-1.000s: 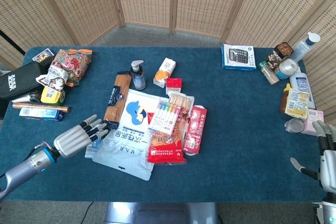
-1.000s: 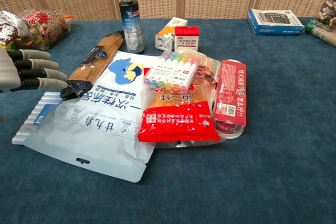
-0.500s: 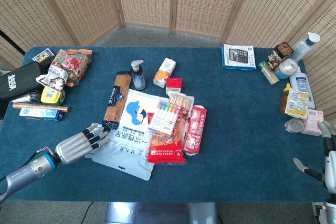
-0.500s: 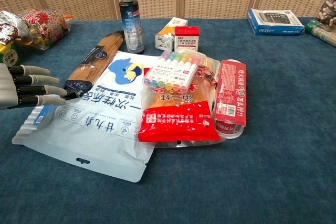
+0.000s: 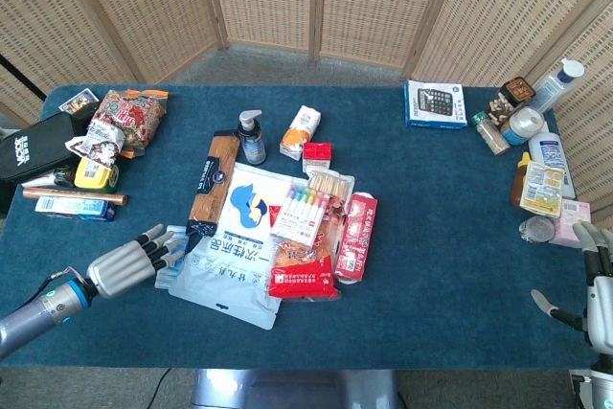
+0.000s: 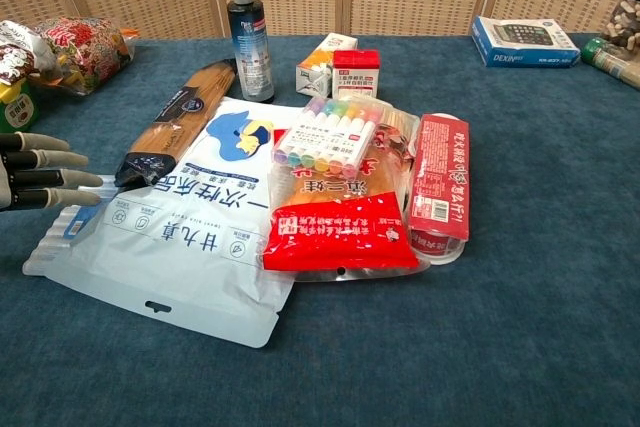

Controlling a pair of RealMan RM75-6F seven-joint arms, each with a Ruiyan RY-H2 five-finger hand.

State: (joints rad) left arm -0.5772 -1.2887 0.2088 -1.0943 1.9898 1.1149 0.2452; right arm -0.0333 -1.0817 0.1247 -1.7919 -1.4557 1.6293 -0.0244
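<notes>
Left hand [image 5: 124,265], fingers spread and holding nothing, is hovering just beside the left edge of the large white-and-blue pouch [image 5: 230,256], which is lying flat on the blue table [image 5: 431,227], not yet grasped; right hand [image 5: 599,284] idling open.

Left hand [image 5: 123,267] has withdrawn leftward from the spaghetti packet [image 5: 213,183]; its fingers [image 6: 58,179] now clear of the white pouch [image 5: 233,248]

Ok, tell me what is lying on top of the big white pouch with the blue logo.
On the white pouch lie the pastel marker set and the red snack packet, over its right side. Whatever is beneath them, and beneath the pouch, is covered.
</notes>
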